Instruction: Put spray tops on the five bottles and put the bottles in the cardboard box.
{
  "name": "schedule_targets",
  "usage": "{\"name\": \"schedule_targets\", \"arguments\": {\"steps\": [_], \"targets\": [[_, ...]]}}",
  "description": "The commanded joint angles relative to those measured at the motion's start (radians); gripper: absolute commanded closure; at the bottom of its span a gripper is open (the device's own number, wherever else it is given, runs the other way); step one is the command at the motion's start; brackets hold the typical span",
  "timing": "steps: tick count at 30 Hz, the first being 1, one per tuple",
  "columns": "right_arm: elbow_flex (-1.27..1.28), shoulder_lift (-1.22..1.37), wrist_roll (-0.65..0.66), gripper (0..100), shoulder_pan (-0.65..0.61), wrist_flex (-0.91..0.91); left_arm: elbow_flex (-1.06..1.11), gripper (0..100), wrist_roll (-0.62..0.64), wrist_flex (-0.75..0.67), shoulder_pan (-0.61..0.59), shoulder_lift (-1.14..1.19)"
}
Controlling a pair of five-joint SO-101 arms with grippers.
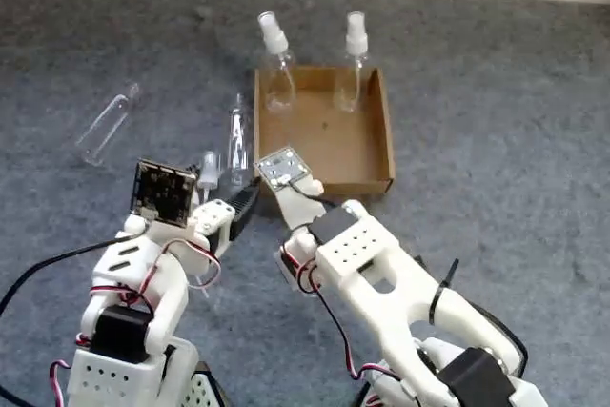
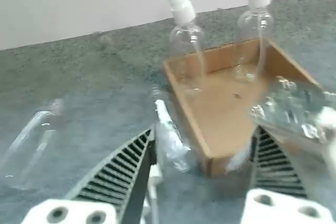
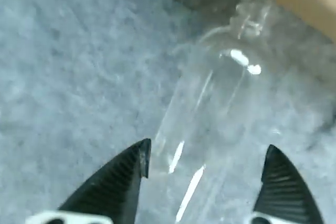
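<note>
High view looks down on cardboard box [image 1: 324, 145]; left wrist view faces it low.

Even, diffuse indoor light from overhead, medium bright, no hard shadows anywhere. High view: grey carpet [image 1: 496, 92] flat-lit edge to edge, just soft faint shade beside the right arm's white shell [image 1: 381, 264], which reads brightest; cardboard box [image 1: 329, 145] evenly lit inside. The two capped bottles [image 1: 277, 78] carry small white glints. Left wrist view: pale wall [image 2: 79, 3] very bright, near washed out; sparkly highlights on the uncapped bottle [image 2: 294, 103]. Right wrist view: another uncapped bottle shows long specular streaks plus two hot spots near its neck, carpet around it flat-lit
</note>
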Motion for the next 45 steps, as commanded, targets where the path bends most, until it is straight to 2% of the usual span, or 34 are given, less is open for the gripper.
{"name": "schedule_targets", "arguments": {"steps": [1,6,10,15,22,25,31,36,39,45], "targets": [[0.070,-0.031,-0.005,76.9,-0.005,-0.062,-0.148,76,0.000,0.003,-0.128,0.041],[0.108,-0.031,-0.005,92.3,-0.004,-0.059,-0.317,76,0.000,0.080,-0.200,0.292],[0.104,-0.044,0.011,98.7,0.041,0.021,-0.469,78,0.000,0.158,-0.246,0.499],[-0.067,-0.045,0.192,99.4,0.213,0.257,-0.619,86,-0.077,0.252,-0.274,0.736],[-0.311,-0.045,0.376,99.4,0.437,0.536,-0.769,86,-0.084,0.315,-0.275,1.084],[-0.374,-0.045,0.456,99.4,0.558,0.579,-0.848,86,-0.086,0.311,-0.257,1.234],[-0.406,-0.044,0.632,99.4,0.816,0.575,-1.032,86,-0.086,0.311,-0.246,1.521],[-0.403,-0.031,0.746,99.4,1.026,0.415,-1.175,86,-0.084,0.316,-0.220,1.721],[-0.358,-0.030,0.778,99.4,1.101,0.312,-1.230,86,-0.084,0.318,-0.196,1.802],[-0.237,-0.030,0.806,99.4,1.175,0.134,-1.274,86,-0.081,0.315,-0.159,1.890]]}}
